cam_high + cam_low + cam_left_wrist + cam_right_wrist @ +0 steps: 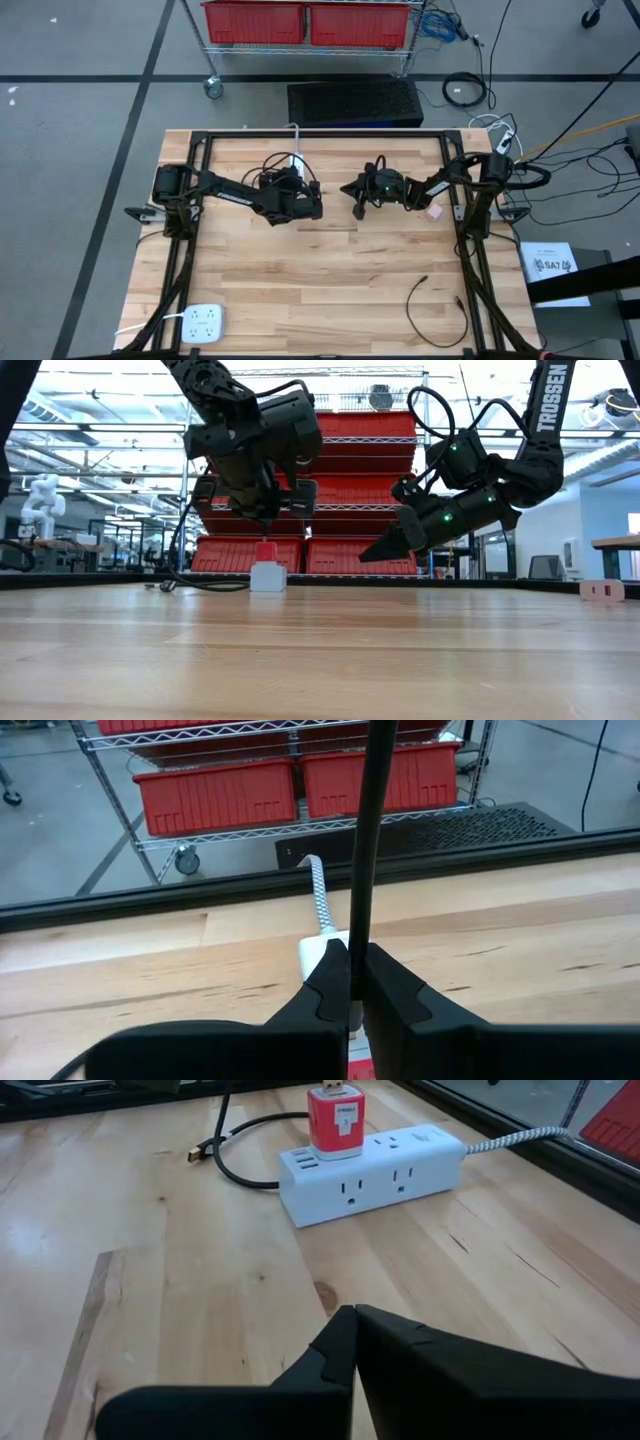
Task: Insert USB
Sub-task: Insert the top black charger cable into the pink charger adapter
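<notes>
Arms both reach inward over the rear half of the wooden surface (330, 270), meeting near its centre line. Left gripper (262, 515) is held with its fingers pointing mostly to the rear, directly above the white power strip (370, 1172); its jaws are pinched tight on a thin black cable (365, 850) that runs straight up out of them in the left wrist view. Right gripper (385, 550) is held off the surface, pitched downward and angled toward the left arm, its jaws pressed fully together with nothing between them. The power strip lies flat on the surface toward the back edge, its braided white cord (520, 1142) leading off to the rear. A red USB adapter (336, 1120) stands upright, plugged into the strip's end nearest the loose cable, with a metal plug seated in its top; its label is too small to read. A USB plug (196, 1152) on a black lead lies loose on the surface just beside the strip. Lettering "TROSSEN" (549, 400) is legible on the right arm's link in the low view. A white sheet (553, 268) beside the surface carries print too small to read with confidence.
</notes>
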Robot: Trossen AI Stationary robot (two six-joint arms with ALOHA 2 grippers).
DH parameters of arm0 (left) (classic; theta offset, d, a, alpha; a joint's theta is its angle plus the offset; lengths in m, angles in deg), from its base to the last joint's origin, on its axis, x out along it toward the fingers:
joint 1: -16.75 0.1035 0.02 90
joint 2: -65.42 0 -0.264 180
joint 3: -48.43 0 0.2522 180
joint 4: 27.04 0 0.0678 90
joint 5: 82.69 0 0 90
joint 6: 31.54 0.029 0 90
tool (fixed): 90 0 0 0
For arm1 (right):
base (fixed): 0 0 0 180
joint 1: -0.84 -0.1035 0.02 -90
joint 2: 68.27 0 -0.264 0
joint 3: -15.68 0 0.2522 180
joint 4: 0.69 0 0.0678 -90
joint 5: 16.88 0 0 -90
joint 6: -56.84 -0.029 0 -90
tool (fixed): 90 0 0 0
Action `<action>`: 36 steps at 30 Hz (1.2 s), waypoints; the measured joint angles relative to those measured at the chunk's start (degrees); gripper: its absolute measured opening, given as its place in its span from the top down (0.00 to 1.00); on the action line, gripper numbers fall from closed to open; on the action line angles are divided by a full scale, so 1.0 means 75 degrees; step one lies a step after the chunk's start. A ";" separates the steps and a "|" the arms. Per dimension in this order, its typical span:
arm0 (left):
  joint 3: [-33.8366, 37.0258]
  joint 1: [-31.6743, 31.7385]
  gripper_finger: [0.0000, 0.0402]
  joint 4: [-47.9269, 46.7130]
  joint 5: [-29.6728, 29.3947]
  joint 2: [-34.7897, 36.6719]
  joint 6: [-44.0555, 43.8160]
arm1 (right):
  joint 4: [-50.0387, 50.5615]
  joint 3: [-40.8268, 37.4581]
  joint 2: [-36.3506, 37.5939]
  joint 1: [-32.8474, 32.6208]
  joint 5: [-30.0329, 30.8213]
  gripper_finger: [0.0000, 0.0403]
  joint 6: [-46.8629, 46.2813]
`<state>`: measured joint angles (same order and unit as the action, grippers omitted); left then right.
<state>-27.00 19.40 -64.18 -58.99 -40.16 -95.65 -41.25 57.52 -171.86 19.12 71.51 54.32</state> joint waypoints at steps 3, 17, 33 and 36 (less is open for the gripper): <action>0.0057 0.0000 0.97 0.0055 0.0036 0.0000 -0.0007 | 0.0000 0.0000 0.0000 -0.0001 0.0000 1.00 0.0000; 0.0376 -0.0003 0.97 0.0155 0.0248 -0.0003 -0.0112 | -0.0026 0.0000 0.0000 -0.0002 -0.0003 1.00 -0.0005; 0.0383 0.0216 0.82 0.0331 0.1187 -0.0039 0.0255 | -0.0018 0.0000 0.0000 -0.0002 -0.0003 1.00 -0.0035; 0.0393 0.0232 0.81 0.0381 0.1320 -0.0023 0.0402 | -0.0026 0.0006 0.0000 0.0001 -0.0007 1.00 -0.0035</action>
<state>-24.05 21.14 -61.33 -49.09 -40.34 -92.63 -41.45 57.56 -171.86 19.12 71.46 54.05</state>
